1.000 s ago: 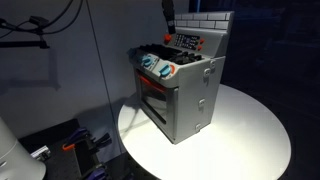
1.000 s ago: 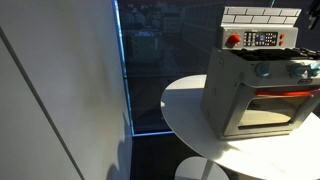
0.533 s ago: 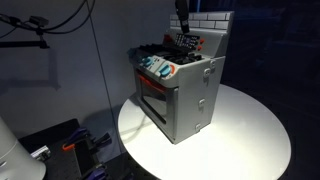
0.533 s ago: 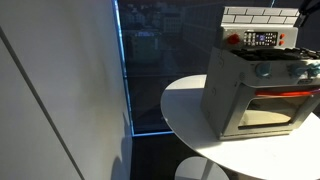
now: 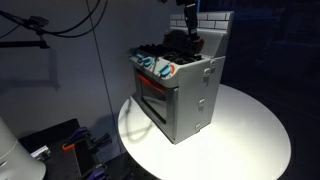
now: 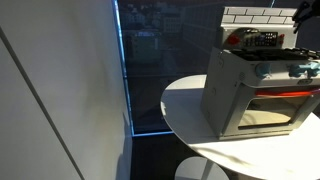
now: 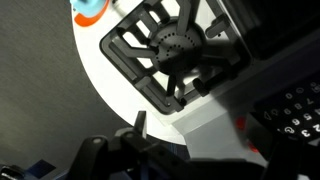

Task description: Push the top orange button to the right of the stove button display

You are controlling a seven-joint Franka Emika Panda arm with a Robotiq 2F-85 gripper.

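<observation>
The grey toy stove (image 5: 185, 95) stands on a round white table, and it shows in both exterior views (image 6: 255, 95). Its dark button display (image 6: 265, 38) sits under the white brick back, with a red button (image 6: 233, 40) at its end. In the wrist view the display (image 7: 297, 103) is at the lower right, with an orange button (image 7: 240, 123) at its edge. My gripper (image 5: 188, 30) hangs just above the display and hides most of it. Only one fingertip (image 7: 140, 123) shows clearly, but the jaws are open.
Blue-orange knobs (image 5: 160, 68) line the stove front. A black burner grate (image 7: 165, 45) covers the stove top. The white table rim (image 5: 250, 150) lies around the stove. Cables hang by the wall, and gear lies beside the table.
My gripper has moved across and down from the stove's back corner to right over the button display, which it now covers in an exterior view.
</observation>
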